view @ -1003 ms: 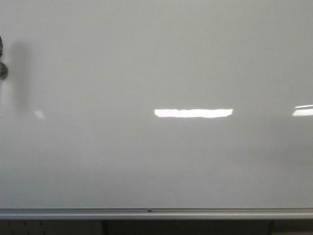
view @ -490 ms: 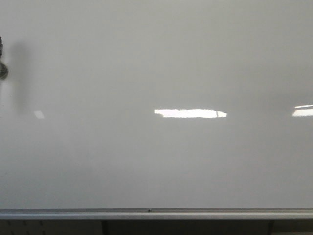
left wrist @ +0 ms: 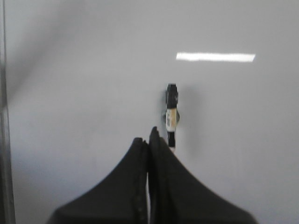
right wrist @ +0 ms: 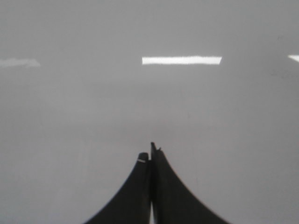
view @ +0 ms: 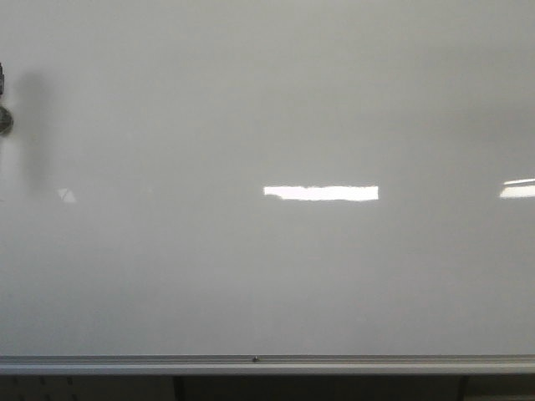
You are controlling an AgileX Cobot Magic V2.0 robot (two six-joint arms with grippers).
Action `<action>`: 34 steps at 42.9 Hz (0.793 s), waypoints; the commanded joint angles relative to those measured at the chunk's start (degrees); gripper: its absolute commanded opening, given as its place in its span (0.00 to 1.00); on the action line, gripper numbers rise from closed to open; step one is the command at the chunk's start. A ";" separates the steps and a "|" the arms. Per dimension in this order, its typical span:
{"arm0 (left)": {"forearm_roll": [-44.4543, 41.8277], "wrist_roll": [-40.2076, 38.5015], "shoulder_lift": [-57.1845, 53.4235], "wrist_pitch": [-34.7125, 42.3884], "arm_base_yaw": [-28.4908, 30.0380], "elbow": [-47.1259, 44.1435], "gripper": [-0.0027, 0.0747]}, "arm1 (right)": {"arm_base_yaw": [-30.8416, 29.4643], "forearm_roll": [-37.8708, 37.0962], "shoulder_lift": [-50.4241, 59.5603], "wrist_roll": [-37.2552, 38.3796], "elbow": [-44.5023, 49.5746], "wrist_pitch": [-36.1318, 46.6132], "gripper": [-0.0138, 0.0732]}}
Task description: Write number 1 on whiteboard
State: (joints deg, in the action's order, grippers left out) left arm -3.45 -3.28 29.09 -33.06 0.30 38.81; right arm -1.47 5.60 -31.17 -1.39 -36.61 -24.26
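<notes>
- My left gripper (left wrist: 148, 140) is pressed closed, empty, facing the whiteboard (view: 251, 109) near a black marker (left wrist: 172, 114).
- My right gripper (right wrist: 150, 154) is closed, empty too.

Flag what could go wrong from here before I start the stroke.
1. The left end effector and right end effector are both shut and appear empty. Approaching the marker-like object on the whiteboard without opening could knock it off.
2. That object sits at the front view's far left edge, so the grasp is hard to monitor there.
3. No stroke shows, and the glare strip could hide a thin line.
</notes>
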 commanded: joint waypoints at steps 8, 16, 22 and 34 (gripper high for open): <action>1.64 -0.26 6.54 2.21 -0.45 1.66 0.01 | -0.27 -0.68 -7.49 -0.23 -1.30 1.17 0.05; 1.64 0.13 8.81 1.31 -0.45 1.66 0.01 | -0.27 -0.93 -11.97 -0.23 -1.30 -0.28 0.09; 1.64 0.28 9.89 0.90 -0.45 1.66 0.06 | -0.27 -0.93 -14.31 -0.23 -1.30 -1.63 0.40; -0.57 0.28 10.52 1.02 -5.63 1.66 0.62 | -0.27 -0.93 -14.60 -0.23 -1.37 -4.10 0.72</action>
State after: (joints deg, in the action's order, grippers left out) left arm -2.51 -3.11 39.45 -35.68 -2.97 38.81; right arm -1.47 5.17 -45.90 -1.39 -36.38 -30.12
